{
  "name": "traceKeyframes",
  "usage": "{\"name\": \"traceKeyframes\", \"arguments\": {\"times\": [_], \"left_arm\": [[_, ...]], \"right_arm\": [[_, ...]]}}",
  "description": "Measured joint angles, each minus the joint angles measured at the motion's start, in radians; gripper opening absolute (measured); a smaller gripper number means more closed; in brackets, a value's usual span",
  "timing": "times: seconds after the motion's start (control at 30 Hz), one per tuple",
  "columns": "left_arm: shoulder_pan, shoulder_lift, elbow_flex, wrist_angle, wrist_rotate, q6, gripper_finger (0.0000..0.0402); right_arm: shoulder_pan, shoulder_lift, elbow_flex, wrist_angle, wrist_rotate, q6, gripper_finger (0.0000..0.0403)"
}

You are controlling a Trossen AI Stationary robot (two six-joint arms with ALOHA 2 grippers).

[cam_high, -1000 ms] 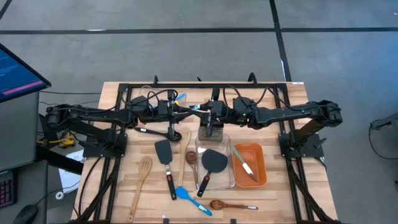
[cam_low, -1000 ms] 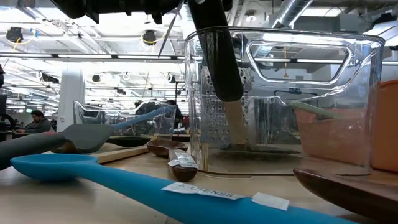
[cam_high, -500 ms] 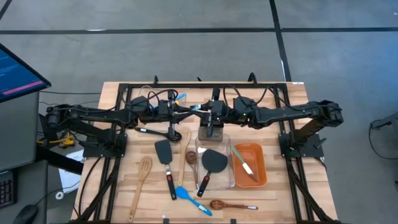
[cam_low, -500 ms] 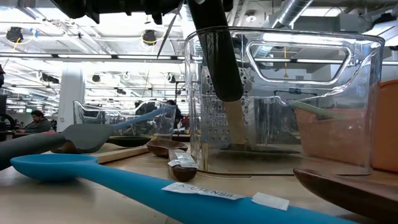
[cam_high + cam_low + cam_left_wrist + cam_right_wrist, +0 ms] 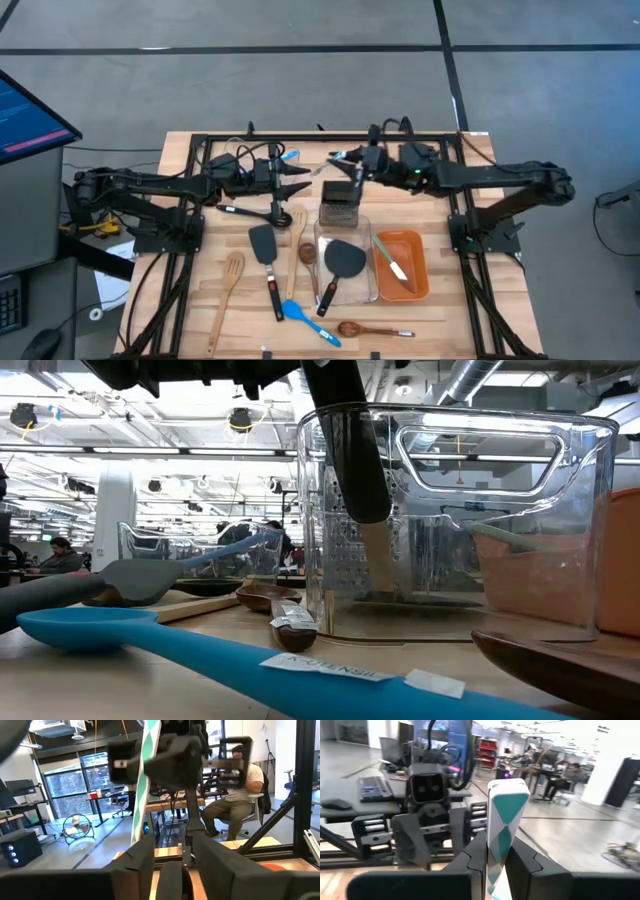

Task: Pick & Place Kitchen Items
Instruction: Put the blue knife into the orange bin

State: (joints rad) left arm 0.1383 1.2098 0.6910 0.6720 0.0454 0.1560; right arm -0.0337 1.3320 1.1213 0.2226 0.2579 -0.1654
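Grater (image 5: 340, 203) behind bin (image 5: 345, 258) (touching)

high: overhead, whole table (image 5: 190, 300) | low: tabletop level, close | wrists: face each other

Grey floor (image 5: 300, 90) (black lines), office desks (image 5: 107, 797), a seated person (image 5: 235, 790).

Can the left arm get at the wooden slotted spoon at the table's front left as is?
Probably yes. The wooden slotted spoon lies alone on bare table on the left arm's side, nothing stacked on it. The left gripper is open and empty.
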Motion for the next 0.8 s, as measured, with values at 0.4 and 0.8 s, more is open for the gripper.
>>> {"name": "traceKeyframes", "arguments": {"times": [0.4, 0.8], "left_arm": [[0.008, -0.058, -0.001, -0.078, 0.005, 0.002, 0.0142], [0.016, -0.198, -0.001, -0.263, 0.004, 0.003, 0.0114]], "right_arm": [[-0.002, -0.34, 0.002, -0.413, 0.145, 0.141, 0.0036], [0.0, -0.468, 0.002, -0.9, 0.138, 0.575, 0.0036]]}}
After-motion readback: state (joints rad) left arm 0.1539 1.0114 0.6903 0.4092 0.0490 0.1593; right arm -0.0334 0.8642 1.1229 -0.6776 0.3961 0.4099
